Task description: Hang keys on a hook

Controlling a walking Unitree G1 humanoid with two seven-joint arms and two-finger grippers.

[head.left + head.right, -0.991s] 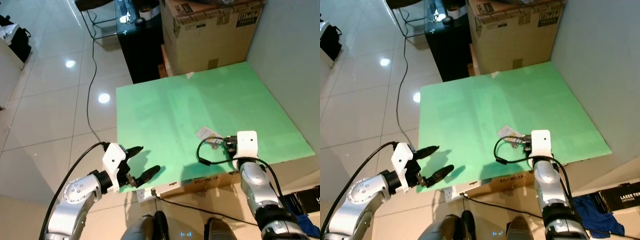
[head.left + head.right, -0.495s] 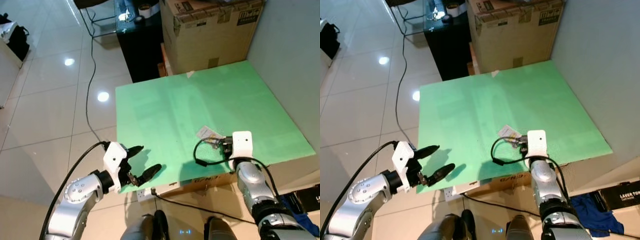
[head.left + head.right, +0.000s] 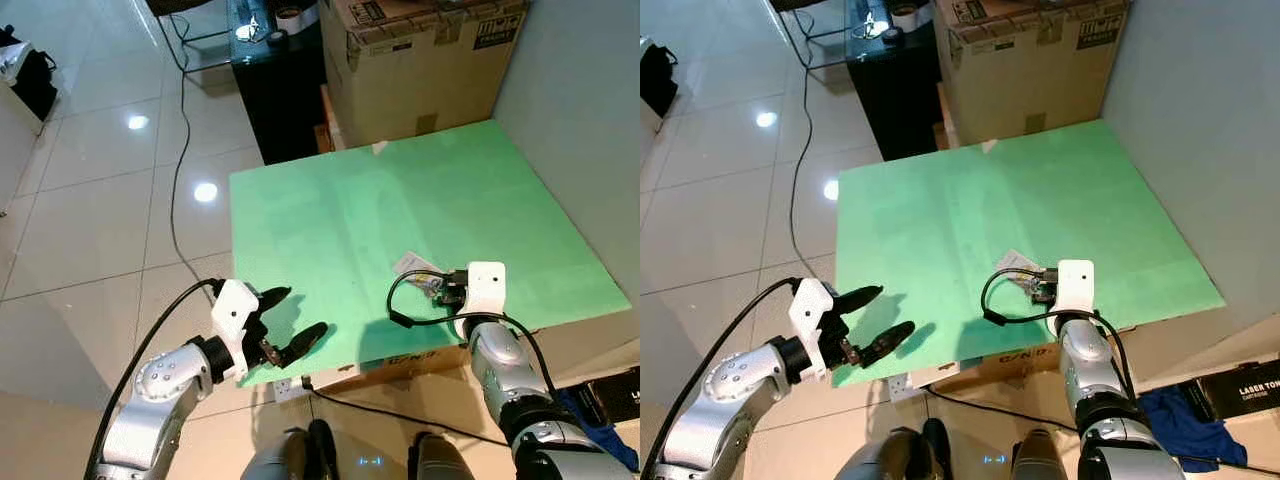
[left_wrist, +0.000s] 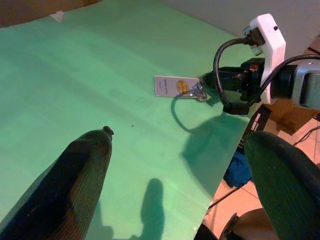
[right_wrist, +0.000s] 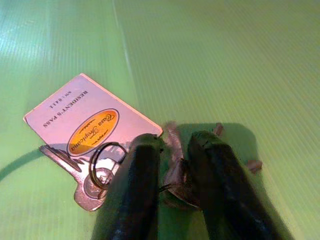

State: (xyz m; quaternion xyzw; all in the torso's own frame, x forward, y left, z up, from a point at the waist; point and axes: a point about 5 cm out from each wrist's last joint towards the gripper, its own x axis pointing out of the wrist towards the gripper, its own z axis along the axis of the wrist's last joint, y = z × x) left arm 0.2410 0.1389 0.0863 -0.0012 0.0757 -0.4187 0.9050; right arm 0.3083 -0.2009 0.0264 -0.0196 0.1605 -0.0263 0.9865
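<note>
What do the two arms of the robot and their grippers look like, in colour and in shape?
Both arms are silver metal with rounded joints. The left gripper has two long black fingers with a fine ribbed surface, mounted behind a white block. The right gripper has the same black fingers and a white rectangular wrist housing. A black cable loops out from each wrist.

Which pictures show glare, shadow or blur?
Left eye view: bright lamp glare on the floor tiles; left tool casts a shadow on the green board. Right wrist view: keys sharp, right tool near and slightly soft.
</note>
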